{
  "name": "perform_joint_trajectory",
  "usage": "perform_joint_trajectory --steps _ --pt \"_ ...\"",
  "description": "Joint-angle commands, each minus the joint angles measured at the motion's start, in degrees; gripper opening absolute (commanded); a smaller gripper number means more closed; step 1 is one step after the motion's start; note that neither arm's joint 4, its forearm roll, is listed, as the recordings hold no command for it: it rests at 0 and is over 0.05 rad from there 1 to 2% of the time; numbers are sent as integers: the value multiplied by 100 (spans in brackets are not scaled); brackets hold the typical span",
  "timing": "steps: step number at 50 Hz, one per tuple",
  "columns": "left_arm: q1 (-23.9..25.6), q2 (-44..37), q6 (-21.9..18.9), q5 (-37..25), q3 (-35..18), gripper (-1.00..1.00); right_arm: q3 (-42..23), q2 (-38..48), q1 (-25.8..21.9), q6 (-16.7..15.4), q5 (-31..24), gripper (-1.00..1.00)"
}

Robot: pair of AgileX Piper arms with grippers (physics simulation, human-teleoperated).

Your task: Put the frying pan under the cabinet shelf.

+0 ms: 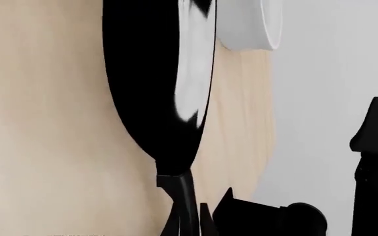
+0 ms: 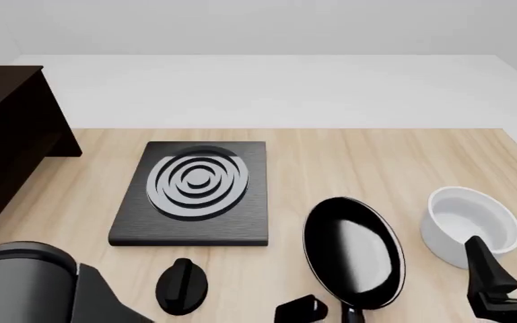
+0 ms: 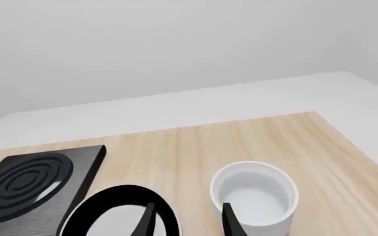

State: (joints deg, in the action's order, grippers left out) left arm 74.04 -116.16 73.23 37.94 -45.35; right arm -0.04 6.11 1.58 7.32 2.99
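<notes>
Cabinet first, at the far left of the front view: the big boxy dark brown wooden cabinet shelf (image 2: 7, 141) stands at the table's left edge. Just right of it lies a flat black slab with grey concentric rings (image 2: 193, 192). Near the front edge, the left gripper (image 2: 239, 297) shows only as two dark shapes on either side of a gap; it grips the frying pan's handle.

Next comes the round shallow glossy black frying pan (image 2: 355, 250) with its pale inside, tilted up over the light wooden table (image 2: 349, 161). Its long axis runs from the rim down toward the near edge, where the short black handle (image 2: 352, 313) points back at the arms. In the left wrist view that handle (image 1: 183, 196) lies just ahead of the camera.

A deep white bowl (image 2: 470, 225) sits just right of the pan. The right gripper (image 2: 505, 266) hovers beside the bowl, jaws parted and empty.

By my reading, the handle is held in the left gripper, and the left arm is on the cabinet's side.
</notes>
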Motion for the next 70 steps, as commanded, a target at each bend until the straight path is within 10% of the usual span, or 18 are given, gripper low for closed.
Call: perform_joint_trajectory --steps 1,41,70 --pt "-238 500 -66 -42 296 -100 -1 -86 7 -54 -70 100" --pt "-839 4026 703 -1509 749 -100 4 -466 5 -290 -369 100" --pt "-3398 6040 1560 -2558 1931 -100 1 -75 -143 -433 -127 100"
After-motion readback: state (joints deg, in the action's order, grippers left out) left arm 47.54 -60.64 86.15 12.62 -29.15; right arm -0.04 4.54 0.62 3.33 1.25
